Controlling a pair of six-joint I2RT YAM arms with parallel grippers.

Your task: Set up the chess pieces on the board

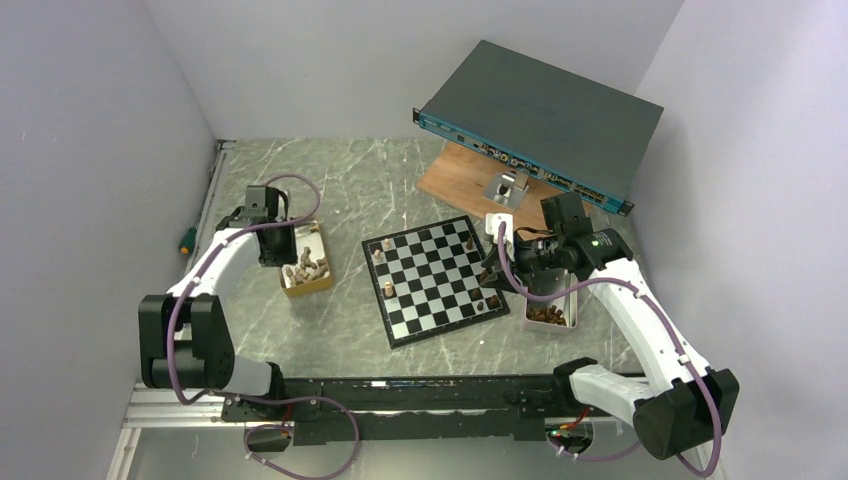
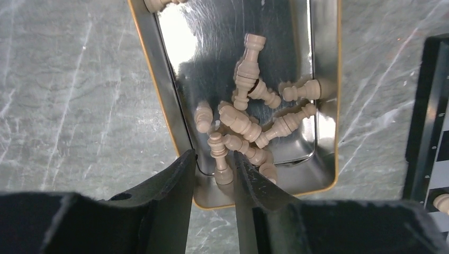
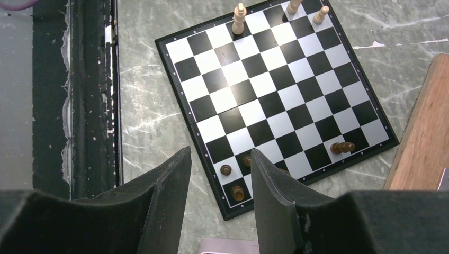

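One checkered board (image 1: 440,285), three light tan pieces (image 3: 240,16) on it at top of frame, five dark brown pieces (image 3: 341,147) at lower centre and right, about eleven loose light pieces (image 2: 241,123) in one yellow-rimmed tin (image 2: 161,79), one pale tray (image 1: 573,318), one wooden plank (image 1: 450,180).

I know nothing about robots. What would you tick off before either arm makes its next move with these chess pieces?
1. Left tool open: ok, jaws stand apart.
2. A light piece sits between its jaws, inside the tin: ok.
3. That piece is clear of its neighbours: not ok, others crowd it.
4. Right tool empty: ok, it is open above a corner of the board.
5. Everything on the board upright: ok, no piece lies on its side.
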